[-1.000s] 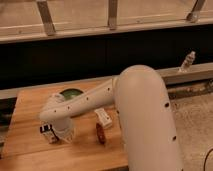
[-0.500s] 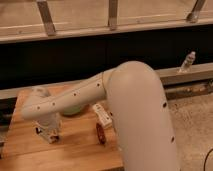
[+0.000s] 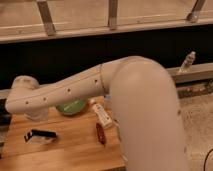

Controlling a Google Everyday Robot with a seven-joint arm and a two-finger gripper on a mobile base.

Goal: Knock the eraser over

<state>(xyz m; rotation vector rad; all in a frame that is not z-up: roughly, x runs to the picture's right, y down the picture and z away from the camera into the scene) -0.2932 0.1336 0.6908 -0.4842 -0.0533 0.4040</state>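
Observation:
The eraser point(image 3: 40, 135), a small block showing black over white, lies low and lengthwise on the wooden table point(image 3: 75, 152) at the front left. My white arm reaches from the lower right across the table to the far left. The gripper point(image 3: 36, 115) hangs under the wrist at the table's left end, just above and behind the eraser. I cannot tell whether it touches the eraser.
A green bowl point(image 3: 70, 107) sits behind the arm at the table's back. A white labelled bottle point(image 3: 102, 115) lies mid-table with a slim dark-red object point(image 3: 101, 134) in front of it. A small bottle point(image 3: 187, 62) stands on the ledge at right.
The arm has swung further left and risen, so the wrist now sits higher at the table's left end. The eraser now shows as a low, flat shape in front of the gripper.

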